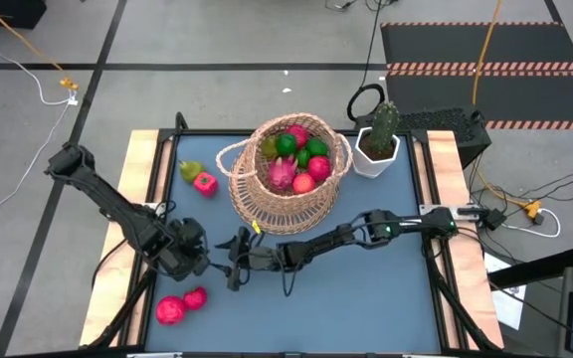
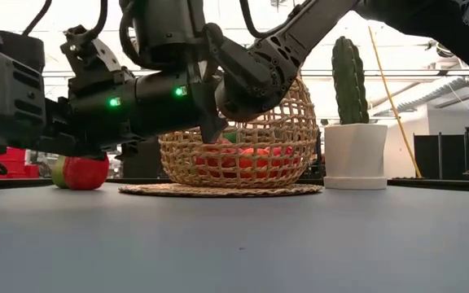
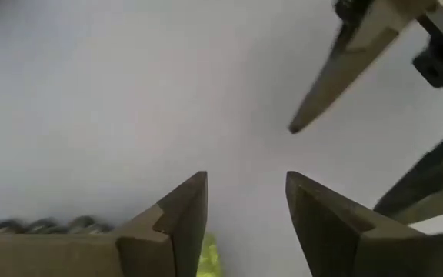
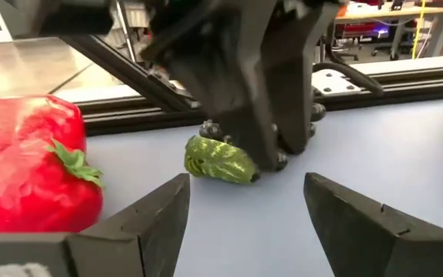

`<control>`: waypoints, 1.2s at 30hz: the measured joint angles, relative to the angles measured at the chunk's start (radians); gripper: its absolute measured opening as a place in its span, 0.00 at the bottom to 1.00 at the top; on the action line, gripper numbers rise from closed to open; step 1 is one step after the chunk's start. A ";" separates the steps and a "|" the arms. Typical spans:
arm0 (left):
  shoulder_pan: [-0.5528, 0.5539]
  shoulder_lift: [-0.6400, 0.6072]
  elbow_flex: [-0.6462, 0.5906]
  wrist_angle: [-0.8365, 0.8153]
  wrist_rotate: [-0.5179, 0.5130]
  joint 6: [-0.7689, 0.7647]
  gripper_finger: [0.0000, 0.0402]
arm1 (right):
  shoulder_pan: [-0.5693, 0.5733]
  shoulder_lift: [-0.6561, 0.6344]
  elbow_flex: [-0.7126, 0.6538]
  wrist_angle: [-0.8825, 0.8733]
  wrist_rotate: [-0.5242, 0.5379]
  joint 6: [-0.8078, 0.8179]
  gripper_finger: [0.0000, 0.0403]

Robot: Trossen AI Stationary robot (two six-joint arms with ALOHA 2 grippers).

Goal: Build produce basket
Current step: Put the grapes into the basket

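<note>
From above I've got both grippers meeting just in front of the basket [image 1: 288,171]. My left wrist cam shows left gripper [image 3: 246,201] fingers apart; right wrist cam: right gripper [image 4: 246,201] gaping, green produce [image 4: 220,160] under the other claw.

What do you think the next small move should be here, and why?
I would probably ease the right tool back a little. It stands open and empty, facing the left tool at close quarters in front of the basket, while the bumpy green fruit lies on the table directly under the left tool. Backing off would likely give the left arm room to take that fruit.
</note>
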 joint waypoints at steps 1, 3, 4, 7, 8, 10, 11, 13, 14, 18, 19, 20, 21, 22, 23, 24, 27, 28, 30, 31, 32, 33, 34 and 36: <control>0.001 0.000 0.016 -0.035 -0.002 -0.014 0.44 | 0.000 0.000 0.000 -0.001 0.000 -0.007 0.62; 0.001 0.000 0.053 -0.102 -0.002 -0.039 0.43 | -0.001 0.000 0.000 -0.007 0.001 -0.018 0.62; 0.003 0.000 0.074 -0.136 -0.002 -0.042 0.42 | -0.001 0.000 0.000 -0.008 0.001 -0.021 0.62; 0.022 0.000 0.110 -0.186 0.087 -0.018 0.41 | -0.001 0.000 0.000 -0.019 0.001 -0.021 0.62; 0.030 0.000 0.112 -0.185 0.150 -0.011 0.40 | -0.001 0.000 0.000 -0.027 0.001 -0.025 0.62; 0.036 0.000 0.109 -0.188 0.250 -0.017 0.39 | -0.003 0.000 0.000 -0.038 0.001 -0.034 0.62; 0.034 0.000 0.102 -0.193 0.274 -0.028 0.39 | -0.004 0.000 0.000 -0.043 0.001 -0.034 0.62; 0.028 0.007 0.080 -0.216 0.287 -0.067 0.38 | -0.008 0.000 0.000 -0.054 0.000 -0.022 0.62; 0.026 0.010 0.065 -0.221 0.287 -0.091 0.38 | -0.010 0.000 0.000 -0.055 -0.002 -0.017 0.62; 0.026 0.013 -0.004 -0.234 0.296 -0.231 0.38 | -0.010 0.000 0.000 -0.052 -0.025 -0.003 0.62; 0.026 0.014 -0.015 -0.214 0.297 -0.240 0.38 | -0.010 0.000 0.000 -0.047 -0.035 0.000 0.62; 0.026 0.014 -0.024 -0.196 0.297 -0.243 0.38 | -0.010 0.000 0.000 -0.036 -0.043 0.003 0.62; 0.026 0.014 -0.031 -0.184 0.297 -0.245 0.38 | -0.011 0.000 0.000 -0.023 -0.055 0.006 0.62; 0.026 0.014 -0.039 -0.172 0.296 -0.250 0.38 | -0.011 0.000 0.000 -0.008 -0.059 0.008 0.62; 0.026 0.014 -0.049 -0.158 0.296 -0.265 0.38 | -0.013 0.000 0.000 0.003 -0.059 0.009 0.62; 0.026 0.014 -0.060 -0.142 0.296 -0.289 0.38 | -0.016 0.000 0.000 0.018 -0.059 0.008 0.62; 0.026 0.015 -0.123 -0.062 0.294 -0.385 0.41 | -0.031 0.000 0.000 0.051 -0.057 0.010 0.62; 0.026 0.016 -0.144 -0.028 0.298 -0.405 0.43 | -0.035 0.000 0.000 0.058 -0.058 0.013 0.62; 0.025 0.021 -0.178 0.024 0.304 -0.442 0.48 | -0.042 0.000 0.000 0.068 -0.057 0.017 0.62; 0.025 0.021 -0.184 0.030 0.304 -0.462 0.50 | -0.044 0.000 0.000 0.074 -0.057 0.016 0.62; 0.025 0.023 -0.184 0.024 0.303 -0.480 0.53 | -0.046 0.000 0.000 0.076 -0.059 0.009 0.62; 0.025 0.021 -0.184 0.018 0.303 -0.497 0.56 | -0.049 0.000 0.000 0.076 -0.070 -0.002 0.62; 0.025 0.017 -0.184 0.014 0.296 -0.509 0.58 | -0.053 0.000 0.000 0.073 -0.091 -0.019 0.62; 0.025 0.015 -0.176 0.019 0.264 -0.505 0.63 | -0.061 0.000 0.000 0.047 -0.138 -0.023 0.62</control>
